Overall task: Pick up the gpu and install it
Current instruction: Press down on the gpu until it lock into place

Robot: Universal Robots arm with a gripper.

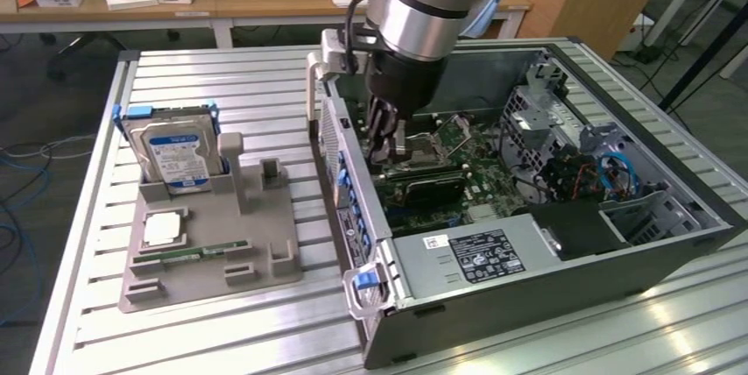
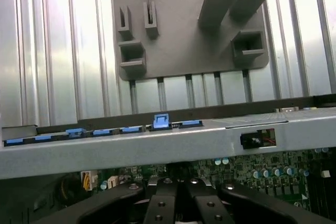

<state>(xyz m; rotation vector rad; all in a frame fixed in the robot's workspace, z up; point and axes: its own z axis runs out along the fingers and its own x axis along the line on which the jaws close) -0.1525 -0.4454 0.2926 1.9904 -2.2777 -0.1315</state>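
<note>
Exterior view, left to right: hard drive [image 1: 175,154] with the blue-white label stands upright in the grey fixture [image 1: 251,257] at centre left, on the slatted table [image 1: 82,217]. In front of it the CPU [image 1: 161,229] lies flat, and the green RAM stick [image 1: 187,254] lies just below that

Open PC case [image 1: 514,300] takes the centre and right of the frame, side panel off. My arm comes down from top centre into it. My gripper [image 1: 391,154] is low over the motherboard [image 1: 491,191], jaws pressed together. The gpu [image 1: 426,187] is the dark card lying across the board right under my fingertips, centre of frame. Can't tell if I'm pinching its edge or just sitting on it

Labelled power supply [image 1: 479,257] sits lower centre right, and the blue cables [image 1: 617,172] are at the far right by the drive cage

Wrist view: my fingers [image 2: 160,205] are closed up over the green board [image 2: 252,169], with the case wall [image 2: 157,142], its blue clips [image 2: 161,121] and the fixture [image 2: 173,51] beyond
</note>
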